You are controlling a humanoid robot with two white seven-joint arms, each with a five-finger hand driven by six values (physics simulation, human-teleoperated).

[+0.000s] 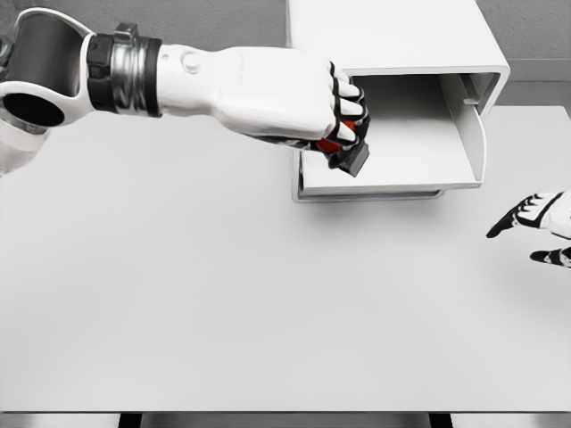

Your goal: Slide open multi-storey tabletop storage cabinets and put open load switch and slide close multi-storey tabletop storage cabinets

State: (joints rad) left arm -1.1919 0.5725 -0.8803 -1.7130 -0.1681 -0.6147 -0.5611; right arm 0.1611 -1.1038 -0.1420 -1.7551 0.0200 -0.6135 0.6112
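**Left hand held the switch at the open drawer**

Your left hand [343, 120] reached in from the left edge, its white forearm stretched across the top of the table [223, 294]. Its fingers were curled tight around the load switch [350, 152], a small dark block with a red part showing between the fingertips. You had the switch over the left front corner of the pulled-out drawer [401, 156], whether touching the drawer floor or just above it could not be told. The drawer stood slid out from the white storage cabinet [393, 36] at the far side of the table, its tray bare apart from your hand. Your right hand [540, 223] showed at the right edge, near the table surface, fingers spread loose and gripping nothing, well apart from the cabinet.
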